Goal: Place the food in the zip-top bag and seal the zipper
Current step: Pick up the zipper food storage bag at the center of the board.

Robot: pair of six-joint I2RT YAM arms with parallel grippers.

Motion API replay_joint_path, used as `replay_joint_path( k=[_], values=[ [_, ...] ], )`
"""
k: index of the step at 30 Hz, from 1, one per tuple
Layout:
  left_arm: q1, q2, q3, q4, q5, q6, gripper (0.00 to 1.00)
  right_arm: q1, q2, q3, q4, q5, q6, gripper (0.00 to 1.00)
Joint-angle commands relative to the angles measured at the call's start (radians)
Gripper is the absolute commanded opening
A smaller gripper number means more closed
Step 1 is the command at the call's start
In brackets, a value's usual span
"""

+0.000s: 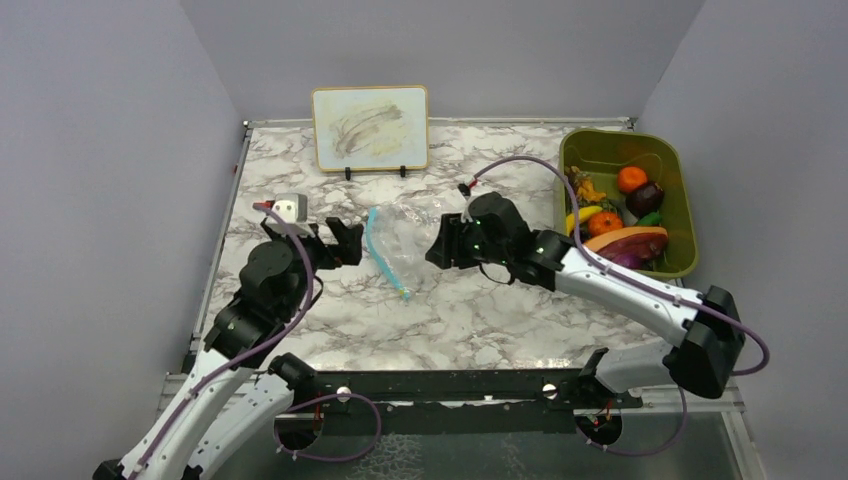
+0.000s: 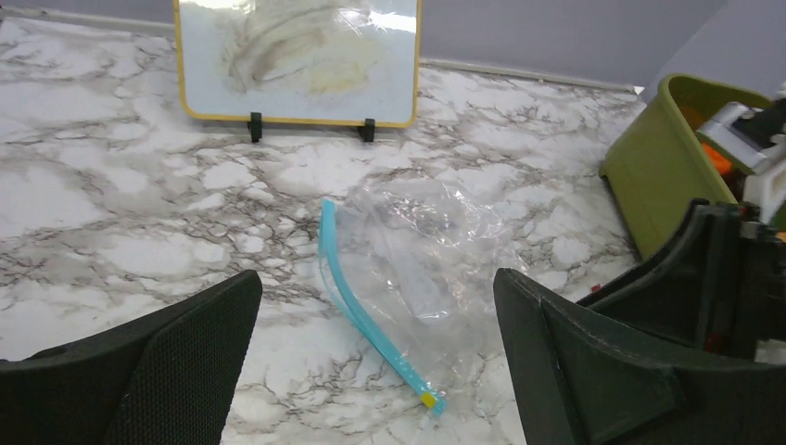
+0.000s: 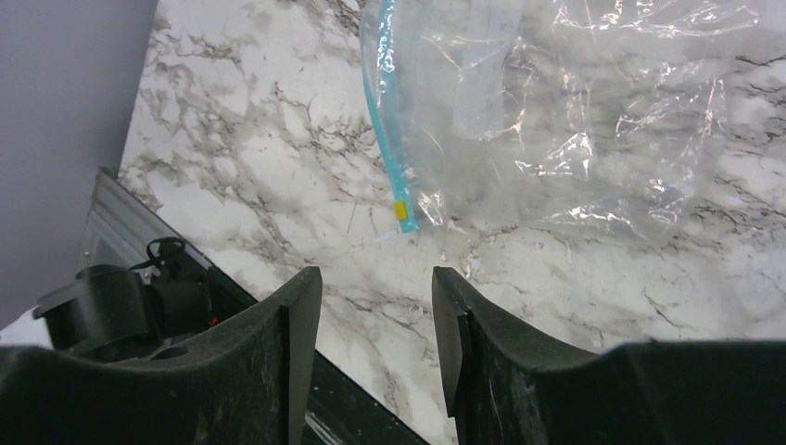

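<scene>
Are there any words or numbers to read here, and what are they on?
None can be read.
The whiteboard shows only brownish smears, no letters.
The zipper on the zip-top bag is plain light blue with a yellow end, no print.

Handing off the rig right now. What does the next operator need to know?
Left end effector: open, empty, beside the zipper.
Right end effector: open, empty, on the other side of the bag.
The bag lies flat between them with nothing in it. I cannot tell whether its mouth is open.
The food sits in the green bin on the right.
Done: nothing packed. Left: load the food, seal the zipper.
</scene>
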Motion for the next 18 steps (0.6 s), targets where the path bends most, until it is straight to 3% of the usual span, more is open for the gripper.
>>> replay_joint_path(
  k=[1, 12, 18],
  values=[
    [-0.004, -0.112, -0.056, -0.022, -0.087, 0.073, 1.00, 0.030, 0.149, 0.110, 0.036, 0.078, -0.067, 0.47],
    [-0.004, -0.193, -0.054, -0.022, -0.183, 0.095, 1.00, 0.089, 0.561, 0.478, -0.079, 0.202, -0.230, 0.49],
    [-0.004, -0.221, -0.056, -0.021, -0.203, 0.093, 0.99, 0.099, 0.689, 0.590, -0.155, 0.265, -0.273, 0.48]
  ],
)
